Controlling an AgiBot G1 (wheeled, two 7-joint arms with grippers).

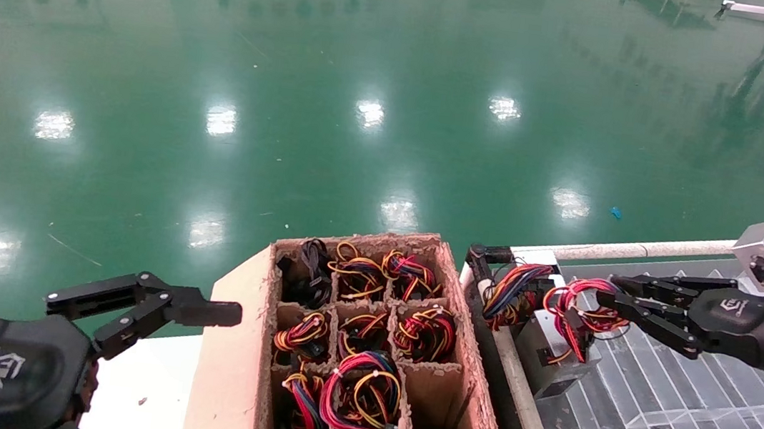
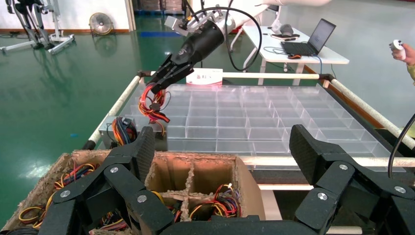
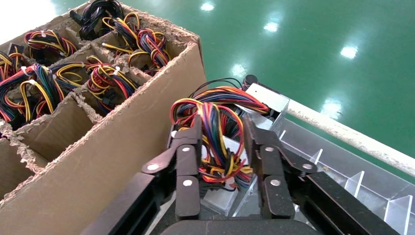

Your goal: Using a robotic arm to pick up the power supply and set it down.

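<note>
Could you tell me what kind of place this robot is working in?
Probably a factory or robot lab: a glossy green floor, a partitioned cardboard box of wired power supplies beside a clear divided tray, and a laptop desk.

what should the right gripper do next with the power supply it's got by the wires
Probably lower it a little, then open. The right gripper is shut on the red wire loop of the power supply, whose metal box hangs at the near corner of the clear divided tray, beside the other unit. The left gripper waits open by the cardboard box.
</note>
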